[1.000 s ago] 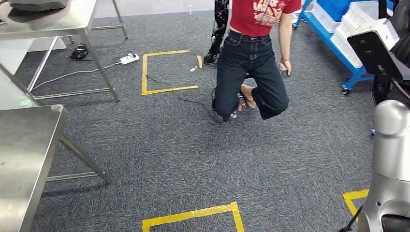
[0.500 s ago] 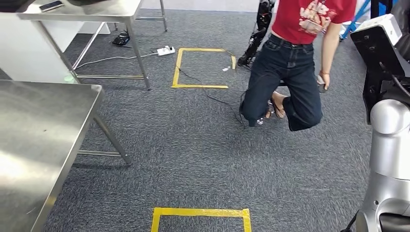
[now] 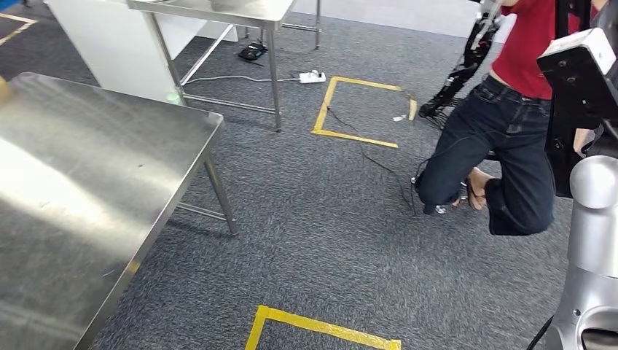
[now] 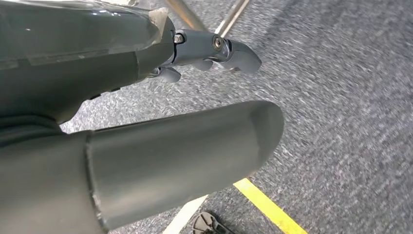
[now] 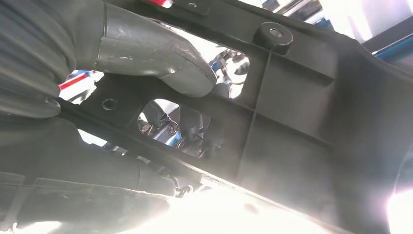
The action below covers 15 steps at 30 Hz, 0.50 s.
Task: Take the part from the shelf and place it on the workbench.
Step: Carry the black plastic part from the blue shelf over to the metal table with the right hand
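R hand [image 5: 141, 63] gripping black ribbed part [image 5: 302, 122], backlit

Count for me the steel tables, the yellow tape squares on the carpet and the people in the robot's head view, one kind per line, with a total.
Steel tables: 2, the near one and the far one.
Yellow tape squares: 2, one far, one near and cut by the picture's edge.
People: 1.
Total: 5.

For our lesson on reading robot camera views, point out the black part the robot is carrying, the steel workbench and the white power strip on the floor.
black part [image 3: 576, 109], head view, on its flat dark face.
steel workbench [image 3: 87, 182], head view, on the bare tabletop.
white power strip [image 3: 312, 76], head view, on its casing.
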Available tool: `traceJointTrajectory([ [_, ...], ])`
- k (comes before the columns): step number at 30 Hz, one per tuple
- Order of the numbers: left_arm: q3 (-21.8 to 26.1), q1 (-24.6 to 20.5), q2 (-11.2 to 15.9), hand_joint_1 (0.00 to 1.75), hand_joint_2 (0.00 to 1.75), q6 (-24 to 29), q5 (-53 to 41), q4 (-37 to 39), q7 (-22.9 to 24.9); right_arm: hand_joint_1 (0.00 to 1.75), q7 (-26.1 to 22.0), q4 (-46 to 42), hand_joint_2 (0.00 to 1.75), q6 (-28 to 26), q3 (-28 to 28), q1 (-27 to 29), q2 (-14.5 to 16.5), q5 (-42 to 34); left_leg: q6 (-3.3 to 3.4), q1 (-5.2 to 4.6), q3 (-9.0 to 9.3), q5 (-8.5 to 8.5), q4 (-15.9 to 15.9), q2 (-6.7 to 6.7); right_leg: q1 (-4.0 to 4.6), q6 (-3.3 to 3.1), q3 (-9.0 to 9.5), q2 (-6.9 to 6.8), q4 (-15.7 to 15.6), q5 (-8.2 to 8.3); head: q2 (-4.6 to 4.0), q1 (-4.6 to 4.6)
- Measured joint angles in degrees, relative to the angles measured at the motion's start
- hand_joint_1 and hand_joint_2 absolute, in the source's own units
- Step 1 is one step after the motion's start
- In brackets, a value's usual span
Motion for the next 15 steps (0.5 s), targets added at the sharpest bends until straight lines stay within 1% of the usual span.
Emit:
traceJointTrajectory([
  [1,0.0,0.1,0.0,0.00,0.00,0.0,-0.2,0.0,0.0,1.75,-0.1,0.0,1.75,0.3,0.3,-0.2,0.1,0.2,-0.35,-0.06,-0.21,0.21,-0.1,-0.67,0.17,-0.27,0.56,0.30,-1.1,0.38,0.00,-0.02],
  [2,0.0,0.2,0.0,0.00,0.00,0.0,-0.3,0.0,0.0,1.75,-0.2,0.0,1.75,0.6,0.8,-0.4,0.2,0.6,-0.73,-0.12,-0.41,0.45,-0.2,-1.28,0.43,-0.58,0.63,-0.33,-1.1,0.51,0.00,-0.04],
  [3,0.0,0.4,0.0,0.00,0.00,0.0,-0.4,0.0,0.0,1.75,-0.2,0.1,1.75,0.8,1.5,-0.8,0.5,0.9,-1.05,-0.07,-0.59,0.62,-0.3,-1.72,0.12,-0.92,0.55,-1.01,-1.2,0.72,0.00,-0.06],
  [4,0.0,0.5,0.0,0.00,0.00,0.0,-0.5,0.0,0.0,1.75,-0.2,0.2,1.75,0.9,2.2,-1.2,0.8,1.3,-1.30,-0.15,-0.84,0.42,-0.1,-1.18,-0.08,-1.33,0.54,-1.67,-1.3,0.92,0.00,-0.09],
  [5,0.0,0.5,0.0,0.00,0.00,0.0,-0.5,0.0,0.0,1.75,-0.2,0.3,1.75,0.9,2.9,-1.6,1.1,1.6,-1.53,-0.26,-1.44,-0.44,1.0,0.25,-0.31,-1.92,0.55,-2.37,-1.5,1.09,0.00,-0.24],
  [6,0.0,0.5,0.1,0.00,0.00,0.0,-0.5,0.0,0.0,1.75,-0.2,0.4,1.75,0.9,3.4,-2.1,1.4,1.8,-1.72,-0.33,-2.58,-1.97,3.4,2.20,-0.50,-2.49,0.53,-3.14,-1.6,1.21,0.00,-0.39],
  [7,0.0,0.4,0.1,0.00,0.00,0.0,-0.6,0.0,0.0,1.75,-0.1,0.6,1.75,0.8,4.0,-2.6,1.7,2.0,-1.91,-0.41,-4.19,-3.97,6.9,4.31,-0.24,-2.89,0.49,-3.88,-1.6,1.21,0.00,-0.52],
  [8,0.0,0.4,0.2,0.00,0.00,0.0,-0.6,0.0,0.1,1.75,-0.1,0.9,1.75,0.7,4.5,-3.1,1.9,2.1,-2.10,-0.36,-6.08,-5.92,11.0,5.59,-0.08,-3.18,0.44,-4.66,-1.6,1.19,0.00,-0.64],
  [9,0.0,0.4,0.2,0.00,0.00,0.0,-0.7,0.1,0.3,1.75,0.0,1.2,1.75,0.7,5.2,-3.7,2.3,2.2,-2.26,-0.25,-7.65,-7.22,14.5,6.15,0.06,-3.24,0.41,-5.46,-1.6,1.17,0.00,-0.63],
  [10,0.0,0.4,0.1,0.00,0.00,0.0,-0.9,0.1,0.5,1.75,0.0,1.6,1.75,0.6,5.9,-4.4,2.6,2.2,-2.38,-0.15,-8.37,-7.53,16.3,6.39,0.14,-3.26,0.38,-6.24,-1.6,1.15,0.00,-0.64],
  [11,0.0,0.4,0.1,0.00,0.00,0.0,-1.0,0.1,0.7,1.75,0.1,2.1,1.75,0.6,6.7,-5.1,3.0,2.3,-2.48,-0.06,-7.94,-6.83,15.7,6.61,0.17,-3.27,0.39,-7.01,-1.6,1.13,0.00,-0.65],
  [12,0.0,0.4,0.1,0.00,0.00,0.0,-1.2,0.1,0.9,1.75,0.2,2.6,1.75,0.6,7.7,-6.0,3.4,2.3,-2.52,0.01,-6.31,-5.30,12.9,7.11,0.17,-3.28,0.42,-7.74,-1.6,1.10,0.00,-0.65],
  [13,0.0,0.4,0.2,0.00,0.00,0.0,-1.3,0.1,1.0,1.75,0.5,3.3,1.75,0.5,8.7,-7.2,3.9,2.5,-2.51,0.00,-3.89,-3.65,8.6,8.52,0.27,-3.23,0.46,-8.41,-1.5,1.03,0.00,-0.67],
  [14,0.1,0.3,0.2,0.00,0.00,0.0,-1.5,0.1,1.0,1.75,0.7,3.9,1.75,0.5,9.8,-8.4,4.5,2.8,-2.42,-0.22,-1.73,-2.41,4.7,9.95,0.52,-3.10,0.45,-8.95,-1.4,0.92,0.00,-0.68],
  [15,0.1,0.2,0.2,0.00,0.00,0.0,-1.6,0.1,1.0,1.75,1.0,4.6,1.75,0.4,10.9,-9.7,5.1,3.3,-2.20,-0.37,-0.20,-1.63,1.8,11.07,0.78,-2.95,0.43,-9.37,-1.3,0.81,0.00,-0.64],
])
